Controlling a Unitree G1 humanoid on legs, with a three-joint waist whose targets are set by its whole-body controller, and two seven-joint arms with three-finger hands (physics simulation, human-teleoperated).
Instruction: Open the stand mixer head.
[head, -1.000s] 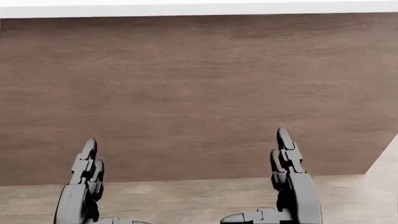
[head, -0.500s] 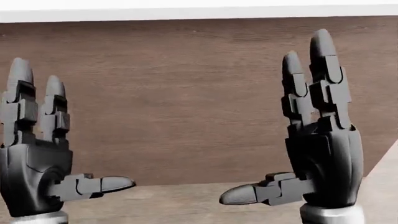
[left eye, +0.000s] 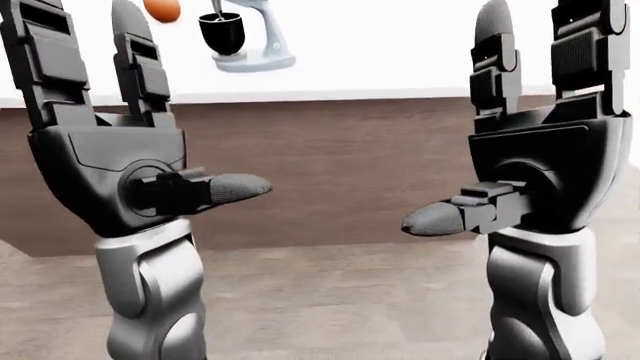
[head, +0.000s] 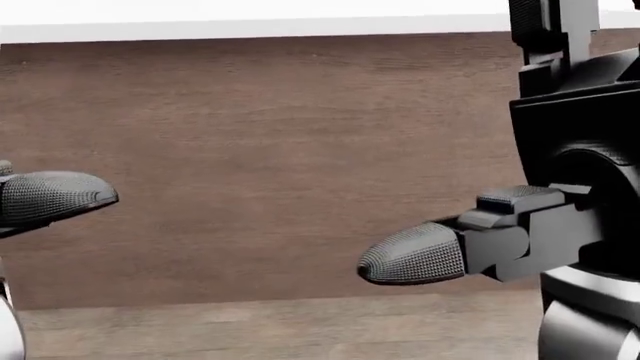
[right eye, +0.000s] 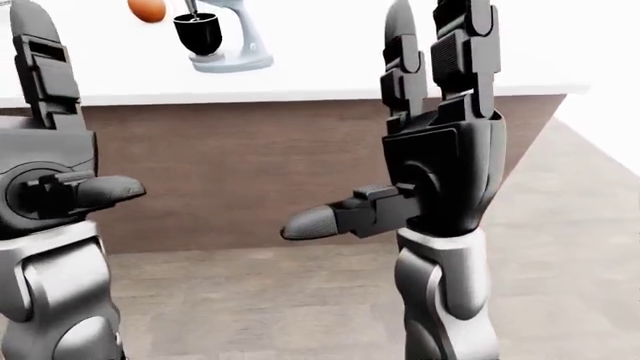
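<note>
Well apart from the mixer (left eye: 245, 36), both hands hover empty with fingers spread wide: left hand (left eye: 105, 161), right hand (right eye: 445, 172). On the white tabletop (left eye: 400, 67), the mixer stands beside an orange (left eye: 161, 9).

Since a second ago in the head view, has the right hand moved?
Yes. The right hand has risen past the counter's white top edge, fingertips now cut off at the top; only its thumb shows whole.
</note>
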